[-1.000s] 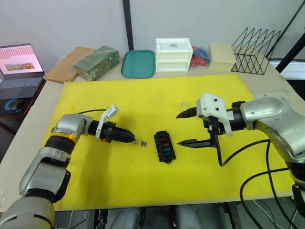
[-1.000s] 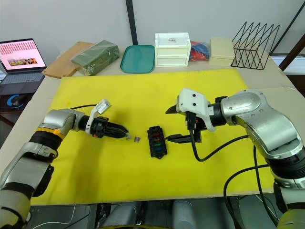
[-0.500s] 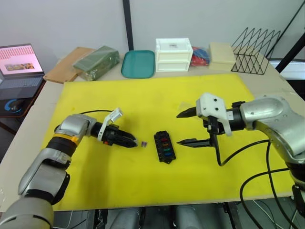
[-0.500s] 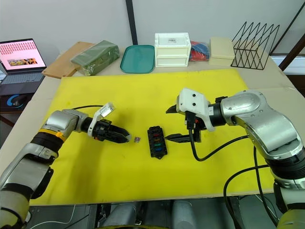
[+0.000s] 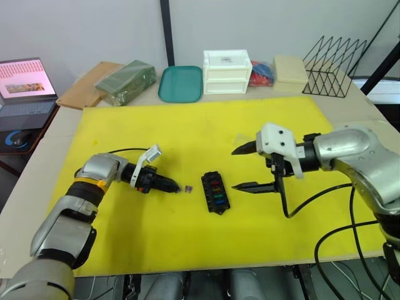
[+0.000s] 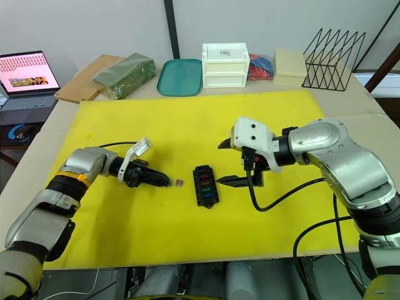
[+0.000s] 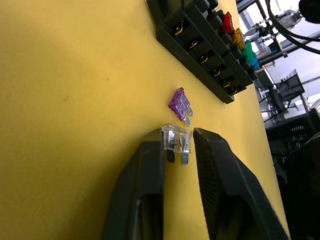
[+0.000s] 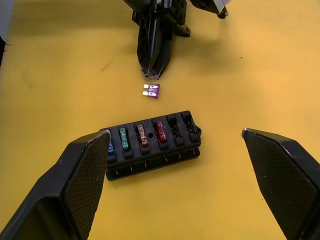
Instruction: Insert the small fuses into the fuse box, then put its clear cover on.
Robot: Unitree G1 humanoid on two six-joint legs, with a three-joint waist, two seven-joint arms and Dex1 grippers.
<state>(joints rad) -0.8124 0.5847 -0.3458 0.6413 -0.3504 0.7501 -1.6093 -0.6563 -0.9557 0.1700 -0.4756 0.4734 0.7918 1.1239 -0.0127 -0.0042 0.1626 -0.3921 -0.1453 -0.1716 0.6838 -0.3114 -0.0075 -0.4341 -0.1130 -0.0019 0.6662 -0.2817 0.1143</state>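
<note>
The left claw point(image 7: 177, 145) has crept along the yellow mat and now pinches a clear fuse point(image 7: 177, 141) just beside the purple fuse point(image 7: 180, 104), near the fuse box point(image 5: 215, 192), ready for an empty slot, while the right claw point(image 5: 245, 167) waits spread wide.

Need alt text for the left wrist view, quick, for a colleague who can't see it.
The left gripper pinches a clear fuse between its black fingers on the yellow mat. A purple fuse lies just ahead, short of the fuse box.
</note>
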